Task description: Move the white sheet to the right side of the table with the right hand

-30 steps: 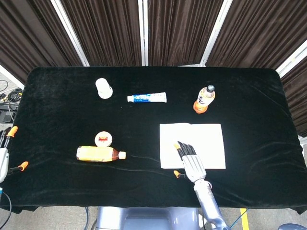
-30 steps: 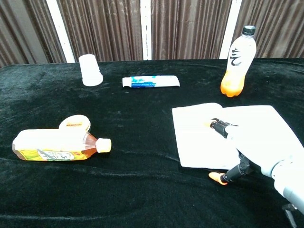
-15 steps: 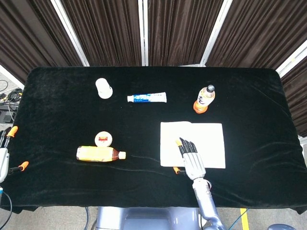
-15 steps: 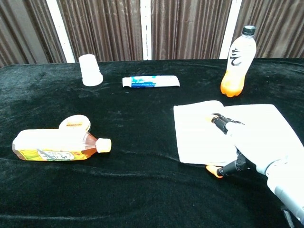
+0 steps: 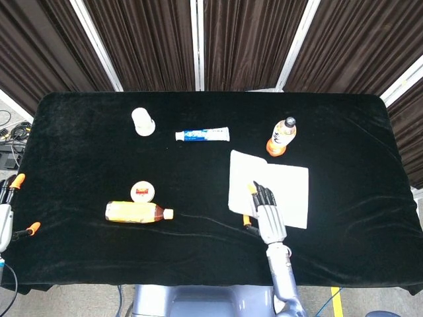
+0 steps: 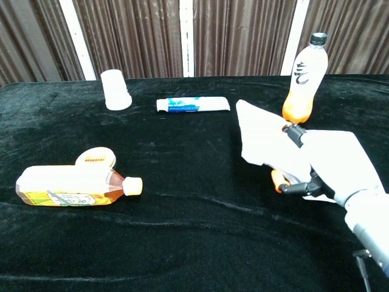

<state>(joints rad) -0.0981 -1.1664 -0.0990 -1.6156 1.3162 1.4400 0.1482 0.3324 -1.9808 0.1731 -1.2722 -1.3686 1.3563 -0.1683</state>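
Observation:
The white sheet (image 5: 284,185) lies right of the table's centre, just below the orange drink bottle (image 5: 281,137). My right hand (image 5: 268,214) pinches its near left part between thumb and fingers. In the chest view the sheet's left side (image 6: 267,143) is lifted off the black cloth and tilted up, while its right part still rests on the table under my right hand (image 6: 322,176). My left hand (image 5: 5,211) hangs off the table's far left edge, holding nothing, fingers apart.
The upright orange bottle (image 6: 302,79) stands close behind the lifted sheet. A toothpaste tube (image 5: 202,135) and a white cup (image 5: 143,121) sit at the back. A tea bottle (image 5: 135,211) lies on its side beside a round tin (image 5: 143,191) at the front left.
My right hand has gripped the sheet's near edge, lifted it off the cloth and drawn it right, towards the orange bottle. The left hand has not moved.

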